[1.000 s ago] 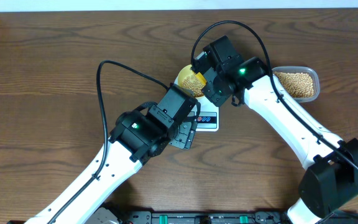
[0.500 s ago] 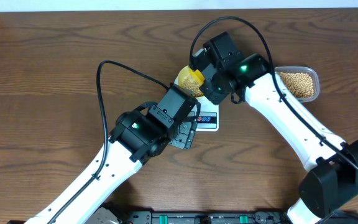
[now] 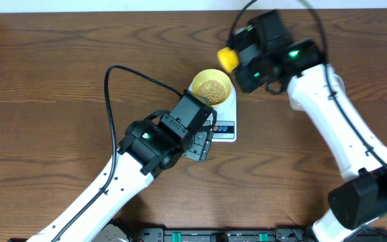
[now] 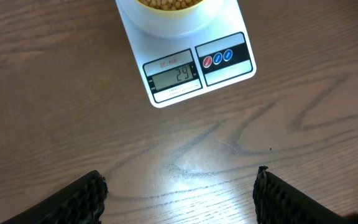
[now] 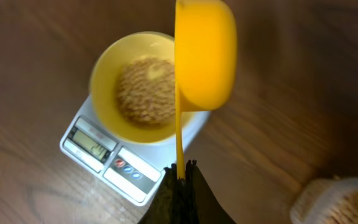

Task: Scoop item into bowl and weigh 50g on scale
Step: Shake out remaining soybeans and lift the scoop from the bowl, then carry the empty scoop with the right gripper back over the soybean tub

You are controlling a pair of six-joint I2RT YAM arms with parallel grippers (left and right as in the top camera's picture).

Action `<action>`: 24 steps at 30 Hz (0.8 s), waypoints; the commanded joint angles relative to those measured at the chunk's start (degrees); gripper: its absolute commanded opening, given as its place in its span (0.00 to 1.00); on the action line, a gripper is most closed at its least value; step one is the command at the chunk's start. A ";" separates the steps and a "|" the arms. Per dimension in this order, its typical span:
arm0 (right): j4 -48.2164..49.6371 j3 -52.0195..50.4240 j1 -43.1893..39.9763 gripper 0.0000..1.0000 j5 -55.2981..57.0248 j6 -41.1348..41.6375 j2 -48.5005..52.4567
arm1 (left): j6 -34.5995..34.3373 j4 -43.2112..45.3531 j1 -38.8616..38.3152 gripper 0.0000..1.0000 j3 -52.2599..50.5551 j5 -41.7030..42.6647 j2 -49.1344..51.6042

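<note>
Right claw (image 3: pixel 239 60), seen from overhead, is clamped on the handle of the yellow measuring scoop (image 3: pixel 228 59), which it holds up beside the bowl (image 3: pixel 211 75) and clear of its rim. The pale yellow bowl sits on the white scale (image 3: pixel 224 128) on the bench (image 3: pixel 59 81), with a heap of beans (image 3: pixel 211 88) in it. Left claw (image 3: pixel 203 144) hangs just beside the scale's near edge, holding nothing.

From the left wrist, we see that claw's jaws spread wide over bare wood. The display (image 4: pixel 174 76) reads 29. Small red print above it looks like "SF-400", though we cannot be sure, and red and blue buttons (image 4: pixel 218 58) sit beside it.

From the right wrist, the scoop is turned on its side, so we see its back and cannot tell whether it is empty. The clear tub (image 5: pixel 334 202) of beans shows at the lower corner.

We judge the weighing to be partway done, with the bowl short of fifty. The next move calls for another dip into the tub, then a slow, partial pour while we watch the reading.
</note>
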 commanded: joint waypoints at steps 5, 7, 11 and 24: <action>-7.08 7.58 -7.76 0.01 7.98 6.43 -0.28 | 0.48 -0.11 0.13 0.78 1.11 0.07 0.15; -9.64 8.28 -9.86 0.01 11.72 7.98 -0.28 | 0.48 -0.09 0.13 0.78 1.11 0.07 0.15; -14.29 8.24 -13.66 0.01 13.44 10.95 -0.28 | 0.48 -0.09 0.13 0.78 1.11 0.07 0.15; -18.95 5.38 -20.76 0.01 14.80 18.05 -0.26 | 0.48 -0.09 0.13 0.78 1.11 0.07 0.15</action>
